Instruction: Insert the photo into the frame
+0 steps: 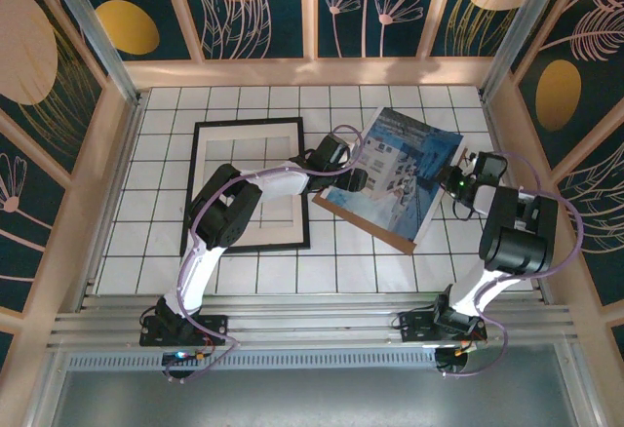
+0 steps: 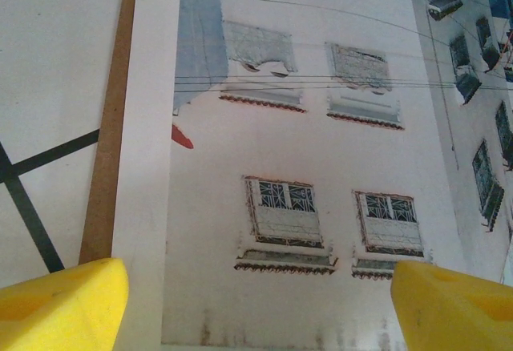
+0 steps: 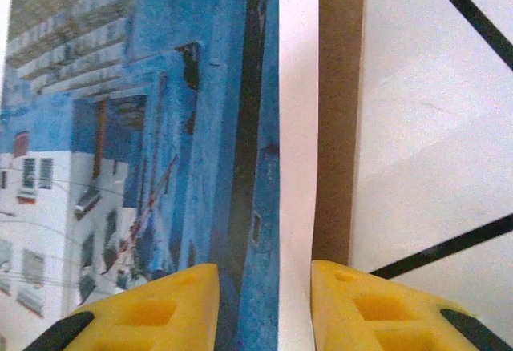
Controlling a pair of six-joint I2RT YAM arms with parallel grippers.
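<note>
The photo [image 1: 400,174], a blue-toned print of pale buildings, lies tilted on a brown backing board [image 1: 375,234] at centre right. The black frame [image 1: 244,122] lies flat to its left, with a cream mat [image 1: 249,136] inside it. My left gripper [image 1: 353,181] hovers over the photo's left edge. In the left wrist view it [image 2: 258,269] is open wide above the photo [image 2: 321,127] and the board's edge [image 2: 108,183]. My right gripper [image 1: 450,178] is at the photo's right edge. In the right wrist view it [image 3: 263,275] stands narrowly open, straddling the photo's [image 3: 144,127] white border beside the board [image 3: 337,127].
The floor is white tile [image 1: 156,252] with dark grid lines. Wooden walls [image 1: 112,154] with painted panels close in the left, back and right sides. A metal rail [image 1: 312,320] carrying the arm bases runs along the near edge.
</note>
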